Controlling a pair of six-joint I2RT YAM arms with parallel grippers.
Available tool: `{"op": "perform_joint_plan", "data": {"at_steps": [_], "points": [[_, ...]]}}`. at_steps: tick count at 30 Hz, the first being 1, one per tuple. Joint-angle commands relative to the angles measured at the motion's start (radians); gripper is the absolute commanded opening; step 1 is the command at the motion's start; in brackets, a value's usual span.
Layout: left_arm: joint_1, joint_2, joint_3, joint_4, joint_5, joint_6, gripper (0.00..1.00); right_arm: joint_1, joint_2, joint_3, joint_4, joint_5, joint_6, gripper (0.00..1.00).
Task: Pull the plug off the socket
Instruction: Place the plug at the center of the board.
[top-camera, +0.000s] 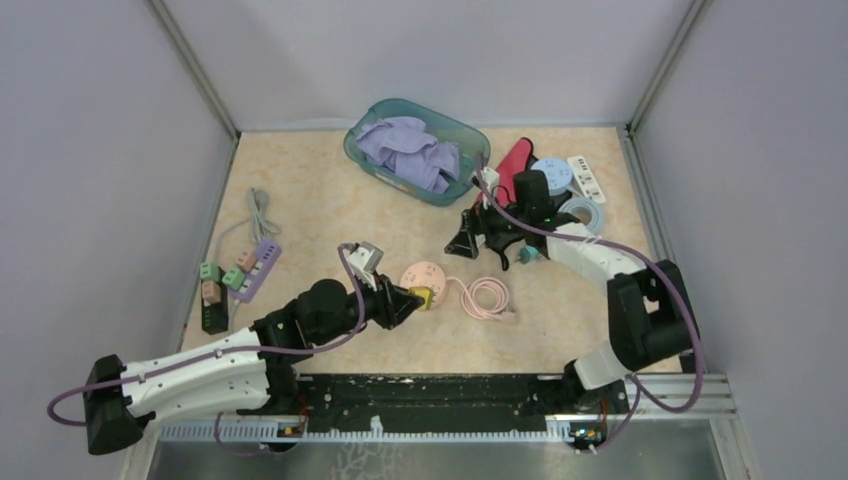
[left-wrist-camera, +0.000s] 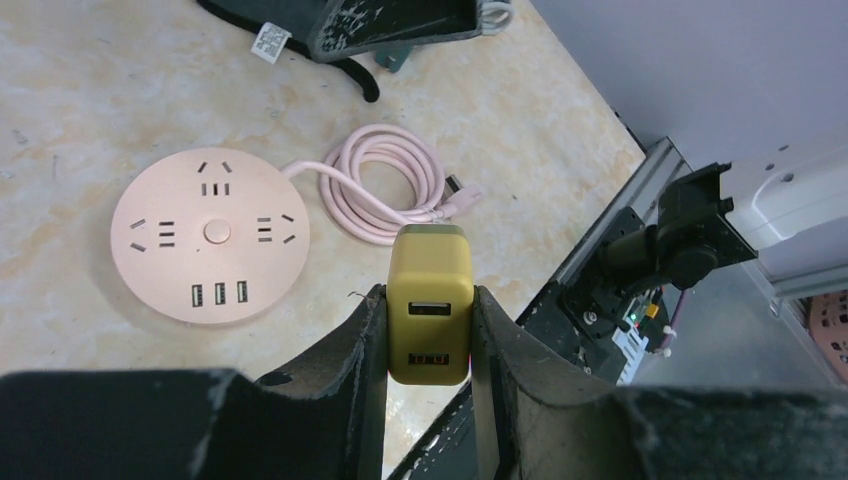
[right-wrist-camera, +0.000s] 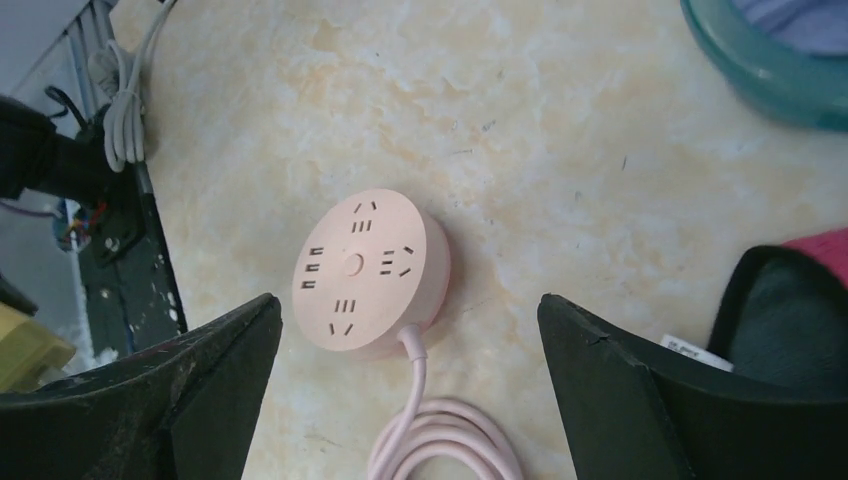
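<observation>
A round pink socket lies flat on the table with its coiled pink cable to its right. It also shows in the left wrist view and the right wrist view, with nothing plugged in. My left gripper is shut on a yellow USB plug and holds it clear of the socket, just beside it. My right gripper is open and empty, hovering above and behind the socket.
A teal bin of purple cloths stands at the back. A red item, blue reels and a white strip lie at the back right. A purple power strip with green and pink plugs lies at the left.
</observation>
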Motion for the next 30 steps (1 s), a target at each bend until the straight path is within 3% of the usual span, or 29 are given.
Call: {"op": "perform_joint_plan", "data": {"at_steps": [1, 4, 7, 10, 13, 17, 20, 30], "points": [[0.004, -0.001, -0.062, 0.223, 0.103, 0.103, 0.00, -0.014, -0.153, 0.019, -0.080, -0.092, -0.265, 0.99], [0.021, -0.017, -0.097, 0.297, 0.143, 0.170, 0.00, -0.038, -0.233, -0.023, -0.067, -0.218, -0.350, 0.99], [0.059, -0.037, -0.120, 0.332, 0.217, 0.244, 0.02, -0.056, -0.292, -0.070, -0.093, -0.510, -0.475, 0.99], [0.115, -0.043, -0.152, 0.401, 0.367, 0.321, 0.04, -0.057, -0.304, -0.072, -0.335, -0.720, -0.798, 0.99], [0.146, -0.034, -0.174, 0.439, 0.453, 0.392, 0.03, -0.043, -0.304, -0.067, -0.468, -0.738, -0.955, 0.99], [0.147, -0.023, -0.187, 0.474, 0.488, 0.457, 0.02, 0.019, -0.293, -0.071, -0.429, -0.638, -0.903, 0.99], [0.147, -0.019, -0.202, 0.545, 0.518, 0.459, 0.01, 0.069, -0.286, -0.098, -0.300, -0.585, -0.778, 0.97], [0.147, 0.054, -0.180, 0.575, 0.524, 0.450, 0.00, 0.190, -0.227, -0.101, -0.199, -0.511, -0.617, 0.70]]}}
